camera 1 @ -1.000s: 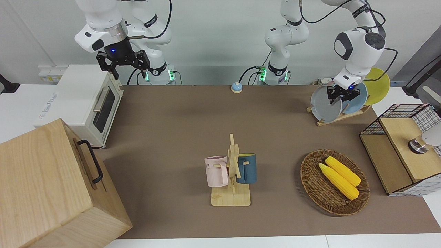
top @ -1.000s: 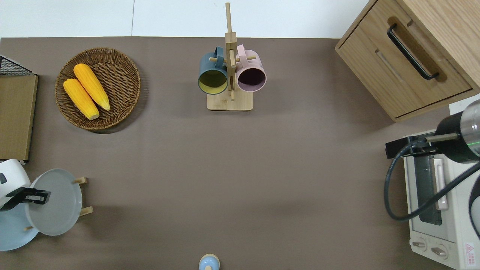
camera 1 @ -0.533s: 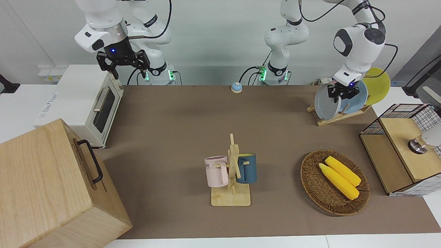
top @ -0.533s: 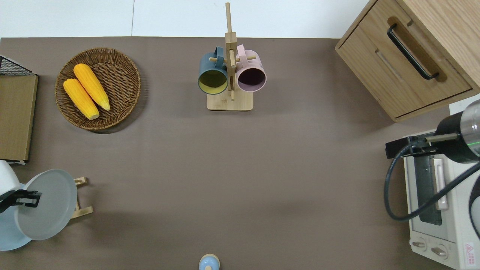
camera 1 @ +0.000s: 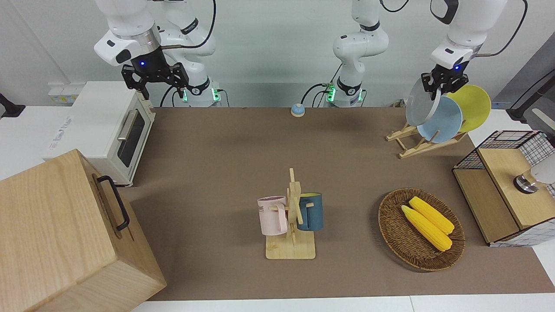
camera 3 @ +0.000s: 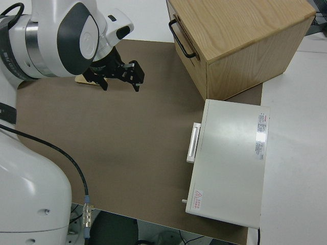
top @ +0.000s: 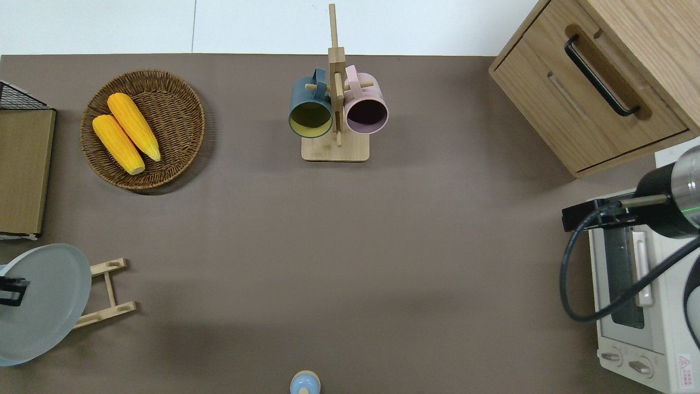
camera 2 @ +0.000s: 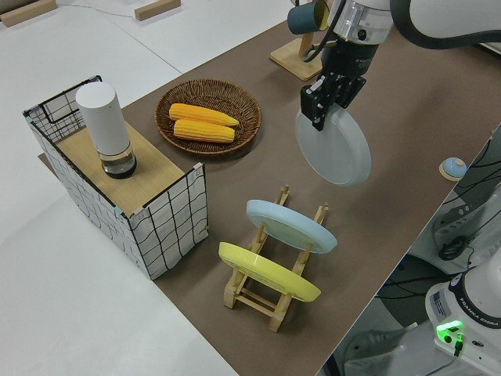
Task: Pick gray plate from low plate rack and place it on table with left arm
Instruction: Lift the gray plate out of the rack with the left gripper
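Left gripper (camera 2: 322,92): fingers clamped on the rim of the gray plate (camera 2: 335,147), pinching its top edge.
Plate: airborne, hanging on edge over the low plate rack (top: 106,293), at 9 o'clock on the table (top: 350,246) in the overhead view.
Handling: looks rigid, smooth, breakable; a rim pinch may let it swing.
Right arm: parked, fingers apart.

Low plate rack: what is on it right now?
The rack holds a light blue plate and a yellow plate. The gray plate hangs clear above it in the left hand.
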`<action>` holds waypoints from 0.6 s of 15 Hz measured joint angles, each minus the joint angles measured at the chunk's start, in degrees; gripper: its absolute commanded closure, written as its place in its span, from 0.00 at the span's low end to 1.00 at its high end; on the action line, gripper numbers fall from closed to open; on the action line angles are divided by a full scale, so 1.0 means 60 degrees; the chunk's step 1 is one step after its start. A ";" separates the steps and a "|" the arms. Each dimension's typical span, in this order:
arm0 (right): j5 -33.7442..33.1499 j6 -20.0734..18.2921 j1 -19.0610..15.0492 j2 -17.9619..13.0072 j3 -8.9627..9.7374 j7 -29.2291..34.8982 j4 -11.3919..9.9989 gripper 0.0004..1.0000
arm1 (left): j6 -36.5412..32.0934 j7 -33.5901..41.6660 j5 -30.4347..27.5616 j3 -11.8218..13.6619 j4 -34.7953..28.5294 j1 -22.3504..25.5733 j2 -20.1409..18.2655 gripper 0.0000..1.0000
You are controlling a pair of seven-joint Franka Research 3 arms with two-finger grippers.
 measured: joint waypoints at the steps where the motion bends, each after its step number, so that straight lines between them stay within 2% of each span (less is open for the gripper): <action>1: 0.0000 0.0000 0.0000 0.0000 0.0000 0.0000 0.0000 0.01 | -0.0304 -0.0220 -0.0113 -0.0103 0.0253 -0.0001 -0.0002 1.00; 5: 0.0000 0.0000 0.0000 0.0000 0.0000 0.0000 0.0000 0.01 | -0.1156 -0.0561 -0.1636 -0.0201 0.0528 -0.0002 0.0009 1.00; 9: 0.0000 0.0000 0.0000 0.0000 0.0000 0.0000 0.0000 0.01 | -0.1958 -0.0552 -0.3332 0.0092 0.0437 0.0015 0.0378 1.00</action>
